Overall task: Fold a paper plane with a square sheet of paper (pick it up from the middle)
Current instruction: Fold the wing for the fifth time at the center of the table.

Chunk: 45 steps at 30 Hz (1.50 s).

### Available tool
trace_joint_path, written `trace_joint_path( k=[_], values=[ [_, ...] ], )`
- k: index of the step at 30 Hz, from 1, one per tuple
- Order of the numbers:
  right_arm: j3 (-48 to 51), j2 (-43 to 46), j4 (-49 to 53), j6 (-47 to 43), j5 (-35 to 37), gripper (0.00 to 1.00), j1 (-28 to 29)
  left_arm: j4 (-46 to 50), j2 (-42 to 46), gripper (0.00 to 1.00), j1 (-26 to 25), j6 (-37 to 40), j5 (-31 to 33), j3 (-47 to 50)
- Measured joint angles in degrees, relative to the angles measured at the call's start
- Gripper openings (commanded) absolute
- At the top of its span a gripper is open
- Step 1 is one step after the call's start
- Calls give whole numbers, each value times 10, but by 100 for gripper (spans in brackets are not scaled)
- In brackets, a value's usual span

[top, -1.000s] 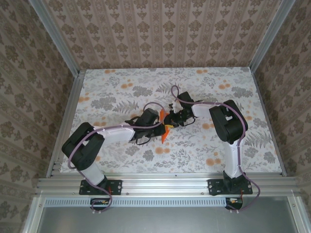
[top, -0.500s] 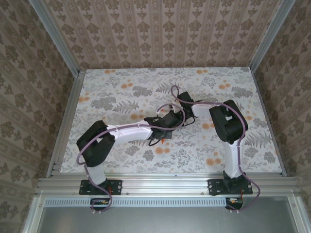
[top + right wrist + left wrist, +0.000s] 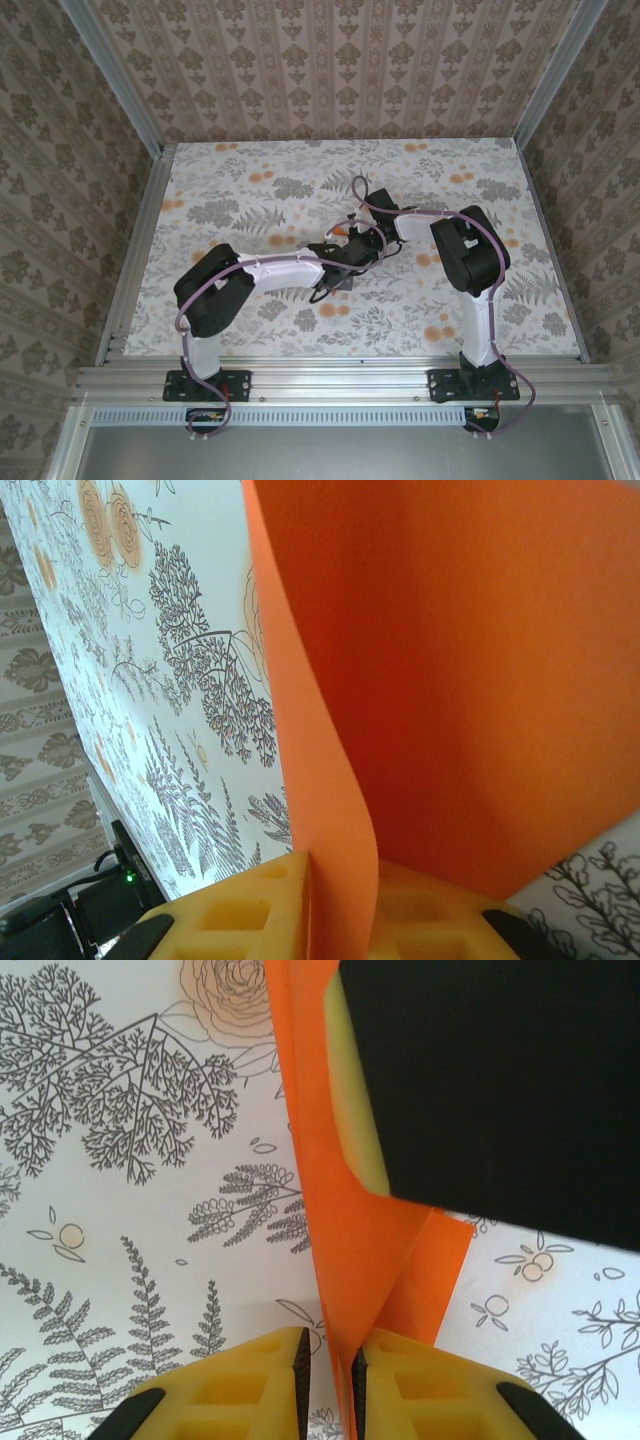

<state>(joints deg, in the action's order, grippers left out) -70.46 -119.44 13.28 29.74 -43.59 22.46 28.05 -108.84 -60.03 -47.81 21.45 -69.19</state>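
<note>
Floral-print worktop [image 3: 250, 200] w/ grey ferns and pale-orange blooms, damask-papered walls [image 3: 320, 70] round three sides. Both my arms reach in and meet near its middle. Task item, the thin bright-orange square sheet of paper [image 3: 365, 1260], is btwn them, standing edge-on over the print and already partly folded: left wrist cam shows a long straight edge running up and a paler flap [image 3: 430, 1280] turned out at lower right. My left end effector [image 3: 328, 1365] has its yellow fingers [image 3: 240, 1390] drawn nearly together w/ the sheet's edge in the slit, but it isn't yet pinching the paper at the low end. My right end effector [image 3: 340, 885] is clamped on the same sheet further along. Its cam has the orange curving up from btwn its fingers, and its black body [image 3: 500, 1090] sits just beside the fold in the left cam. Not a plane yet, early-to-mid fold IMO; the step looks like readying a crease btwn two pinches. To do it well:

- grip firm at both ends but don't pull apart, since thin paper tears or slips;
- line the layers up before squeezing, bc a skewed crease carries thru every later fold;
- move one arm at a time, small, the other as anchor;
- then lay it flat on the worktop and press along the crease, as mid-air the sheet bows.

Can't tell whether its lower edge touches the worktop.
</note>
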Motion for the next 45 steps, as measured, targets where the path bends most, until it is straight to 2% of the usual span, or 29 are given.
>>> trace_joint_path(
  k=[13,24,45],
  values=[
    [0,0,0,0,0,18,0,15,-22,10,-4,-10,40,-18],
    [-1,-1,0,3,0,16,0,28,-30,14,-9,-11,47,-22],
    [-1,-2,1,7,0,15,-3,5,-19,14,-10,-15,3,-5]
  ],
)
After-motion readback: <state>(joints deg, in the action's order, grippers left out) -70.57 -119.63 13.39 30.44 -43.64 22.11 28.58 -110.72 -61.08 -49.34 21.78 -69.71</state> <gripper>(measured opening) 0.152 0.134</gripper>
